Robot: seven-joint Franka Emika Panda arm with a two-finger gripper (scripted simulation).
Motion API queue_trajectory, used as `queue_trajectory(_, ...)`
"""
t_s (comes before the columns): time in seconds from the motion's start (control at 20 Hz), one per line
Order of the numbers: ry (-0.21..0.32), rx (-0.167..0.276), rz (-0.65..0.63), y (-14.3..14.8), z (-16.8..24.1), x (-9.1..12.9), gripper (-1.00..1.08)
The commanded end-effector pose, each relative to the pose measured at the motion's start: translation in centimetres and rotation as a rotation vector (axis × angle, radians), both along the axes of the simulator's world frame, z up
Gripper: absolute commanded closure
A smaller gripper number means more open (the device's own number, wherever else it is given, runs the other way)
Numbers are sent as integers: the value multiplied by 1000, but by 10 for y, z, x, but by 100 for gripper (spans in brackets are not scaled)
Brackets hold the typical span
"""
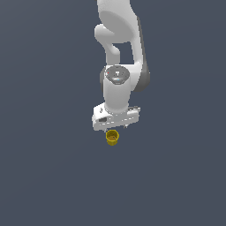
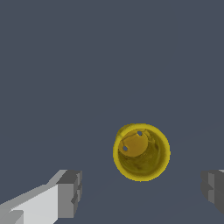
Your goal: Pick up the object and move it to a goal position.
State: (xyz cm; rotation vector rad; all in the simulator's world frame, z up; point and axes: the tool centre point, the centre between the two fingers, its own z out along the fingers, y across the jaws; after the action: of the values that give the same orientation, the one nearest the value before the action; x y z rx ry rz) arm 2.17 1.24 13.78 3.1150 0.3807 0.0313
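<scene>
Plain dark blue-grey surface [image 1: 48,176] w/ yellow cup [image 2: 141,152] on it, gripper [image 2: 140,192] spread wide above, holding nothing.

We see one flat, featureless dark blue-grey floor [image 1: 48,176] filling both views. The only thing lying on it is the yellow cup [image 1: 112,137], seemingly upright with its rimmed mouth open upward, the same bare surface on every side of it.

Cup [image 1: 112,137] below spread fingers [image 2: 69,194]
</scene>
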Motion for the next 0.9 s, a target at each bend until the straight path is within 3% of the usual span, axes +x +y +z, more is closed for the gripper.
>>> queue_trajectory(0.0, 5, -1, 55, -4, -10, 1, -92)
queue_trajectory(0.45, 17, -2, 187, -14, -35, 2, -92)
queue_trajectory(0.85, 20, -1, 214, -16, -41, 2, -92)
